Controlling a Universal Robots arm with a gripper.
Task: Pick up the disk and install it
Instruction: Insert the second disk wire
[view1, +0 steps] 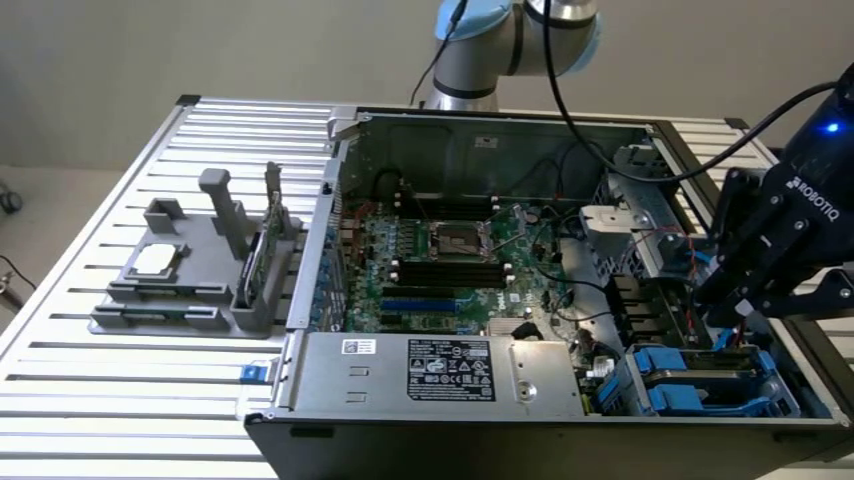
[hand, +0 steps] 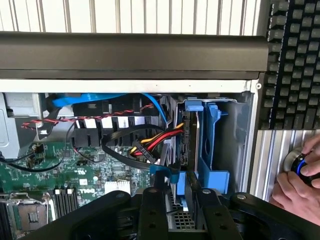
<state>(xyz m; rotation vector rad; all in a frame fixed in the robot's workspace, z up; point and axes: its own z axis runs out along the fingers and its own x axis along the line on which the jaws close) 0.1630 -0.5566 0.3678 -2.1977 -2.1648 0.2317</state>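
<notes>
The disk (hand: 191, 145) stands on edge in its blue carrier frame (hand: 214, 142), inside the drive bay at the corner of the open computer case (view1: 441, 375). My gripper (hand: 180, 216) reaches down over it, its black fingers (hand: 152, 215) parted above the disk's near edge, where a blue tab and grey metal fill the gap. In the exterior view my gripper (view1: 731, 318) hangs over the drive bay on that view's right, and blue carriers (view1: 694, 385) sit just below it.
Red, yellow and black cables (hand: 145, 142) run beside the bay, with the motherboard (view1: 447, 265) further in. A grey fixture (view1: 200, 270) holding a silver chip sits at the exterior view's left. A keyboard (hand: 295, 65) and a person's hand (hand: 300, 185) on a knob lie outside the case.
</notes>
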